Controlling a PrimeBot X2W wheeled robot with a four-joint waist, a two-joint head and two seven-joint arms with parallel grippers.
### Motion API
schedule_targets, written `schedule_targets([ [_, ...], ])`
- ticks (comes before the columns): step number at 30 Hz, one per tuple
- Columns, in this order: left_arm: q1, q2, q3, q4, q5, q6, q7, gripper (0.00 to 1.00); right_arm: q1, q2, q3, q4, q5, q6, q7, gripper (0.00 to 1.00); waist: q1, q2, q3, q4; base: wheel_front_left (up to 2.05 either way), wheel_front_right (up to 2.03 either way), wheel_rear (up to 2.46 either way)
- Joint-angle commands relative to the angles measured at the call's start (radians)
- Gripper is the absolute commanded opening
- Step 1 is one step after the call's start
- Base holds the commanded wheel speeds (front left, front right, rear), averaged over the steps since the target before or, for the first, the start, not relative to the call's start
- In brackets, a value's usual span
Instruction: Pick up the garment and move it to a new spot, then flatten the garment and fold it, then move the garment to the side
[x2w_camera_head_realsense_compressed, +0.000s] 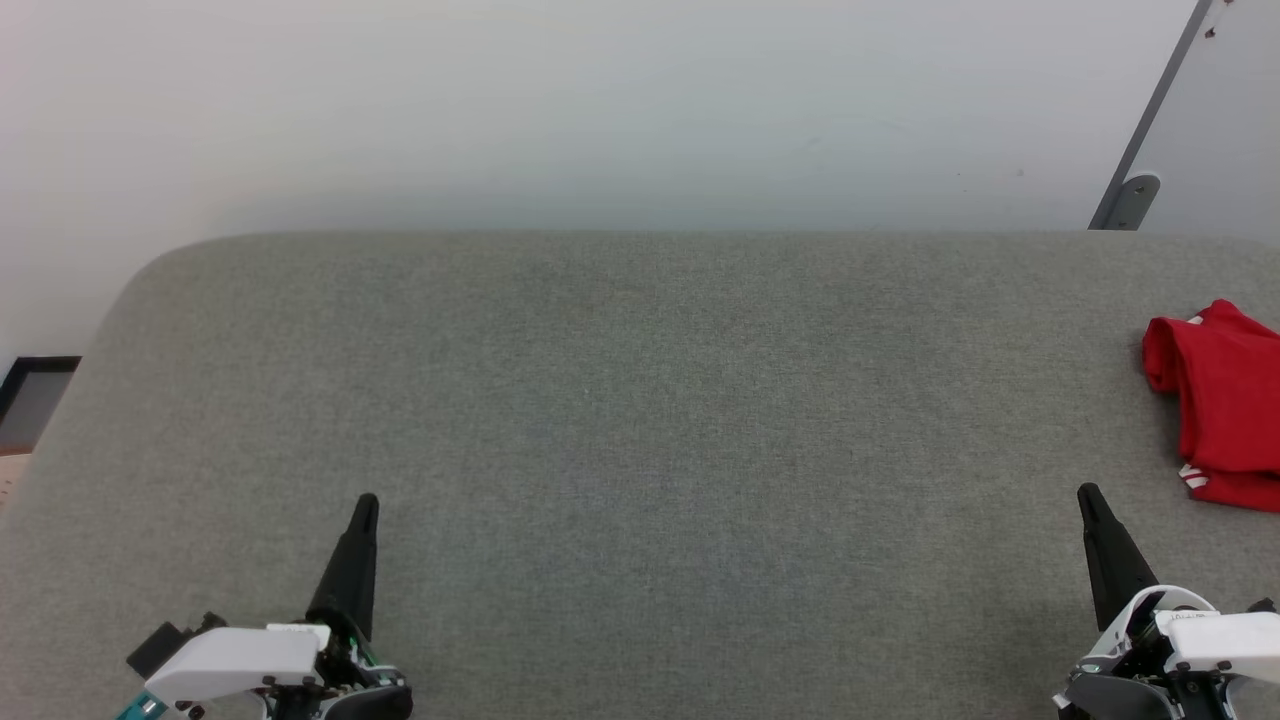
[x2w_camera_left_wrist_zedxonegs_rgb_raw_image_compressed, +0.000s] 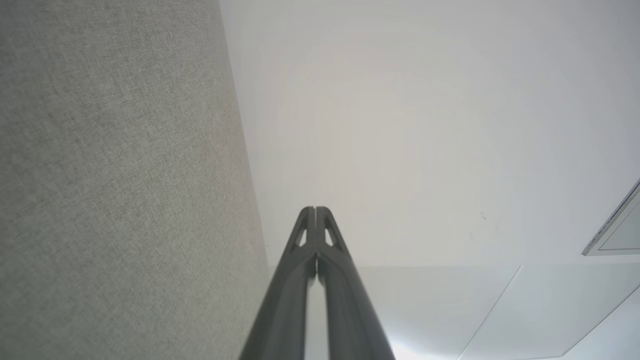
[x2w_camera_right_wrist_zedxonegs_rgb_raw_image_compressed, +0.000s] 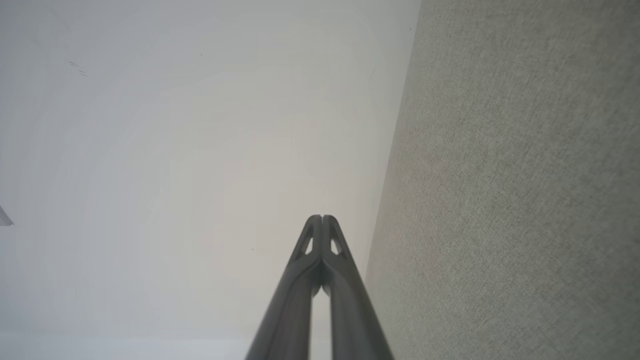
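Left tool (x2w_camera_head_realsense_compressed: 366, 500) and right tool (x2w_camera_head_realsense_compressed: 1088, 492) are closed, holding nothing. Shirt (x2w_camera_head_realsense_compressed: 1220, 400) lies folded, long way front-to-back, at worktop (x2w_camera_head_realsense_compressed: 640, 400) right edge, with wide room leftward.

No readable text, labels, numbers, signs

right gripper (x2w_camera_right_wrist_zedxonegs_rgb_raw_image_compressed: 322, 218) closed, grey fabric surface (x2w_camera_right_wrist_zedxonegs_rgb_raw_image_compressed: 515, 190)

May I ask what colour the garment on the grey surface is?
The garment is red with a little white striped trim, clearest in the head view.
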Motion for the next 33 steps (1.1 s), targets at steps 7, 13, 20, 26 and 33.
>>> schedule_targets([
  [7, -0.008, 0.000, 0.002, -0.002, -0.003, -0.005, 0.002, 0.00, -0.003, 0.002, -0.001, -0.003, 0.004, -0.001, 0.002, 0.00, -0.0001, 0.0000, 0.000, 0.000, 0.00, 0.00, 0.00],
  [13, -0.008, 0.000, 0.002, -0.002, -0.003, -0.005, 0.002, 0.00, -0.003, 0.002, -0.001, -0.003, 0.004, -0.001, 0.002, 0.00, -0.0001, 0.0000, 0.000, 0.000, 0.00, 0.00, 0.00],
  [20, -0.008, 0.000, 0.002, -0.002, -0.003, -0.005, 0.002, 0.00, -0.003, 0.002, 0.000, -0.003, 0.004, -0.001, 0.002, 0.00, -0.0001, 0.0000, 0.000, 0.000, 0.00, 0.00, 0.00],
  [26, -0.008, 0.000, 0.002, -0.002, -0.003, -0.005, 0.002, 0.00, -0.003, 0.002, 0.000, -0.003, 0.004, -0.001, 0.002, 0.00, -0.0001, 0.0000, 0.000, 0.000, 0.00, 0.00, 0.00],
  [33, -0.008, 0.000, 0.002, -0.002, -0.003, -0.005, 0.002, 0.00, -0.003, 0.002, 0.000, -0.003, 0.004, -0.001, 0.002, 0.00, -0.0001, 0.0000, 0.000, 0.000, 0.00, 0.00, 0.00],
])
